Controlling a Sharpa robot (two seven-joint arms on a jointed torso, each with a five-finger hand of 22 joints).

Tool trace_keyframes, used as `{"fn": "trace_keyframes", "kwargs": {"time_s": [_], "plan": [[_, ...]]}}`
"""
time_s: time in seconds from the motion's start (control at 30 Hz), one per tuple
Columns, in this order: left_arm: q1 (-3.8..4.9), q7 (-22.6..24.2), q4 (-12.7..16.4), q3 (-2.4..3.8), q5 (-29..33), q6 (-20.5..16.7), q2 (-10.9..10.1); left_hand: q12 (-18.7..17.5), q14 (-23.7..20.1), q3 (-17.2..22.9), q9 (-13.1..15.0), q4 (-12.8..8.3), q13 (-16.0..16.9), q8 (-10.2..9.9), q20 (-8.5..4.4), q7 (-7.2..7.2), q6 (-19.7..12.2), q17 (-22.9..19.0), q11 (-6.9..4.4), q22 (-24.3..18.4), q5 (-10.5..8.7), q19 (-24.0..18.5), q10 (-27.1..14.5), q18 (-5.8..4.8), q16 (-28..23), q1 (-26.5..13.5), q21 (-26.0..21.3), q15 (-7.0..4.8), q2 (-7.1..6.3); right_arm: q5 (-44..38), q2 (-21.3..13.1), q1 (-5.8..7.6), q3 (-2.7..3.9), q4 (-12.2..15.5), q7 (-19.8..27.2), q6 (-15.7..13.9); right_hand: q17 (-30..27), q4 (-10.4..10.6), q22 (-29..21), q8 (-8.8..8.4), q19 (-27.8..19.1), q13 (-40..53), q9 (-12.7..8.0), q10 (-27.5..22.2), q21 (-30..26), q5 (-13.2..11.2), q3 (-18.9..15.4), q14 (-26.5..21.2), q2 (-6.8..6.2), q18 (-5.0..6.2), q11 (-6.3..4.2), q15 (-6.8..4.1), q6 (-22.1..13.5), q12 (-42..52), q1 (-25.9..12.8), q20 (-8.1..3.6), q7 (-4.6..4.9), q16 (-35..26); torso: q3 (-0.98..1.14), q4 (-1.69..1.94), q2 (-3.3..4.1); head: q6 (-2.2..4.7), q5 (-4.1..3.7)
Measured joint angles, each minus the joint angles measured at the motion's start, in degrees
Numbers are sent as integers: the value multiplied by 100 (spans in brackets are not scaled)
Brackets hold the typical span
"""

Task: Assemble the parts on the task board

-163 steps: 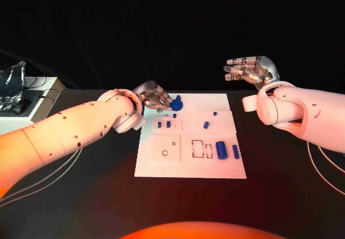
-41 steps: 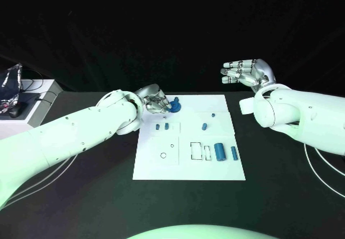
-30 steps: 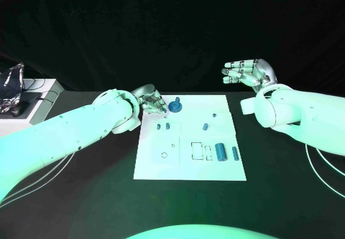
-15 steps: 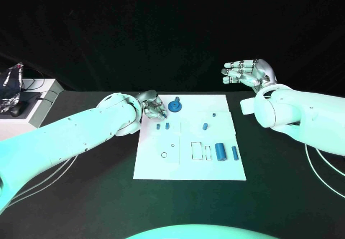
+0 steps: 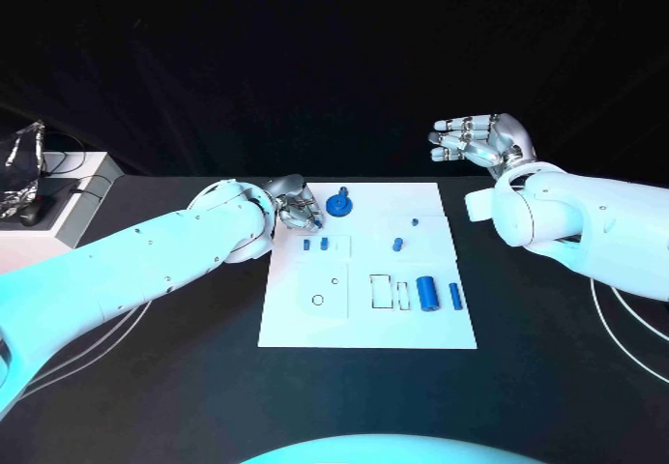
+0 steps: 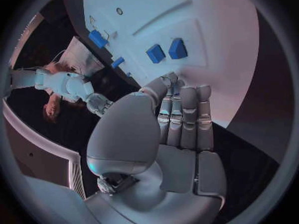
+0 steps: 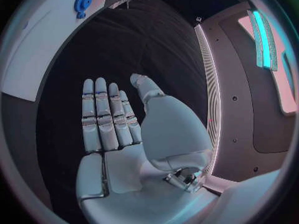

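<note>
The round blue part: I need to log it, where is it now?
In the head view, the round blue part sits at the task board's far edge, left of centre, just beside the left hand.

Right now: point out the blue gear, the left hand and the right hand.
blue gear (image 5: 340, 205), head view, centre of its disc.
left hand (image 5: 296, 203), head view, middle of the hand.
right hand (image 7: 115, 134), right wrist view, on the palm.

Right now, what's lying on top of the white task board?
On the task board: a round blue part at its far edge, and small blue pieces across the middle. The left hand covers one corner.
</note>
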Motion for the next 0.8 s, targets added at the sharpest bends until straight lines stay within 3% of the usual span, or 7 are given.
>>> {"fn": "trace_keyframes", "kwargs": {"time_s": [0.8], "plan": [[5, -94, -47, -15, -140, 7, 91, -3, 0, 16, -7, -17, -4, -8, -22, 4, 1, 26, -29, 0, -5, 22, 28, -8, -21, 35, 0, 0, 6, 0, 3, -7, 0, 1, 3, 2, 0, 0, 0, 0, 0, 0, 0, 0, 0, 0, -1, 0, 0, 0, 0, 0, 0, 0, 0, 0, 0, 0, -1, -2, 1, -9, 6]]}}
